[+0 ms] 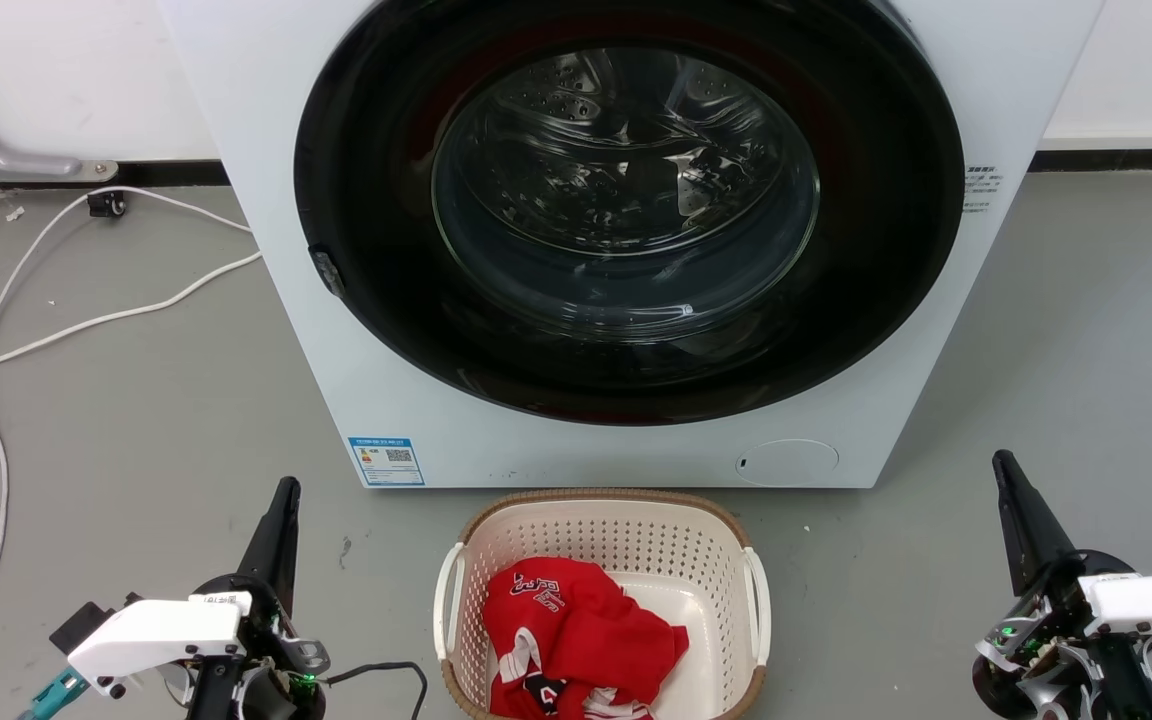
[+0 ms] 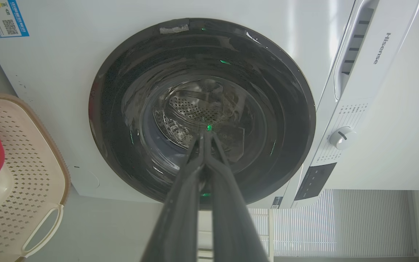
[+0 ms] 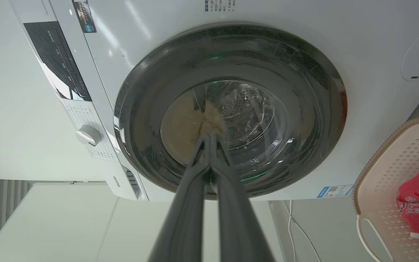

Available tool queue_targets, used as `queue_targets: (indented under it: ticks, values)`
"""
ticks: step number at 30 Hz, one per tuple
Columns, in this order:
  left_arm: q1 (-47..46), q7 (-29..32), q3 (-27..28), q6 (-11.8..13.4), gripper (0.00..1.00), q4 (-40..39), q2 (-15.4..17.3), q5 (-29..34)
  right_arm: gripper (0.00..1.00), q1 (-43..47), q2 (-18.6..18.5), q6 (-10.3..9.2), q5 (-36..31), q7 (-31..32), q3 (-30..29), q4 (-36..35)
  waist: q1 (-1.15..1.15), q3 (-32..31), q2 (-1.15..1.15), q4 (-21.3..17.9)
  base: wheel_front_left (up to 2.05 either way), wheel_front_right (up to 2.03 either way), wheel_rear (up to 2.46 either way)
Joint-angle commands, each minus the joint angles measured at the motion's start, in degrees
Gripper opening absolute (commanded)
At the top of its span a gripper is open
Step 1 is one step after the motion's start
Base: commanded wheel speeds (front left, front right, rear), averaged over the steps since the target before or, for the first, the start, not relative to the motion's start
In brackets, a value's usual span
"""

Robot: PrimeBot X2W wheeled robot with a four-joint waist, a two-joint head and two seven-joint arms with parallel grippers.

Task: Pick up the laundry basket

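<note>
The laundry basket (image 1: 626,535), cream-white and perforated with a brown rim and white side handles, sits on the floor at bottom centre in the head view, just in front of the washing machine. A red garment (image 1: 576,640) lies inside it. My left gripper (image 1: 286,492) is shut, off to the basket's left with fingers pointing at the machine. My right gripper (image 1: 1002,465) is shut too, well to the basket's right. The basket (image 2: 31,174) edges the left wrist view beside the left gripper (image 2: 206,135). In the right wrist view the basket (image 3: 387,163) sits right of the right gripper (image 3: 208,137).
The white washing machine (image 1: 266,200) with its closed dark round door (image 1: 626,210) stands directly behind the basket. White cables (image 1: 86,320) trail over the grey floor at the left. Open floor lies on both sides of the basket.
</note>
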Motion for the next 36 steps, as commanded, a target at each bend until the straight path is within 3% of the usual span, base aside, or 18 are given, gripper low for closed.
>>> queue_targets:
  ticks: [1,2,3,4,5,22,29,36]
  values:
    - [-0.62,0.03,0.18,-0.22,0.0,0.09,-0.07,0.39,0.0,-0.61,0.22,0.0,-0.22,0.15,-0.09,0.07,0.0,0.0,0.0,0.0,0.0,0.0,0.0]
    - [-0.62,0.04,0.19,-0.22,0.0,0.09,-0.07,0.38,0.0,-0.62,0.23,0.0,-0.23,0.16,-0.09,0.07,0.0,0.0,0.0,0.0,0.0,0.0,0.0]
    - [-0.62,0.05,0.19,-0.22,1.0,0.09,-0.08,0.39,1.0,-0.62,0.23,0.0,-0.24,0.17,-0.1,0.07,0.0,0.0,0.0,0.0,0.0,0.0,0.0]
    - [0.1,-0.05,-0.02,0.01,0.0,0.14,-0.02,0.06,0.0,0.09,0.01,0.01,-0.02,-0.04,0.01,0.12,0.0,0.0,0.0,0.0,0.0,0.0,0.0]
    - [0.32,-0.07,-0.08,0.03,1.0,0.5,-0.1,0.04,1.0,0.38,0.03,0.0,-0.02,-0.08,0.05,0.45,0.0,0.0,0.0,0.0,0.0,0.0,0.0]
    - [2.61,-4.4,-0.25,0.13,1.0,0.16,-0.3,4.24,1.0,1.84,0.14,0.0,-3.89,-4.41,0.78,-1.38,0.0,0.09,0.0,-0.01,0.0,0.0,0.0]
    - [2.53,-6.14,1.48,0.74,1.0,-0.38,-0.29,8.03,1.0,1.52,0.15,0.0,-12.01,-6.14,-0.39,-2.71,0.0,0.17,0.0,0.03,0.0,0.0,0.0]
    - [2.6,-7.73,3.93,1.97,1.0,-2.91,-0.29,14.58,1.0,1.14,0.16,0.0,-25.0,-7.74,0.21,-5.05,0.0,0.28,0.0,0.16,0.0,0.0,0.0]
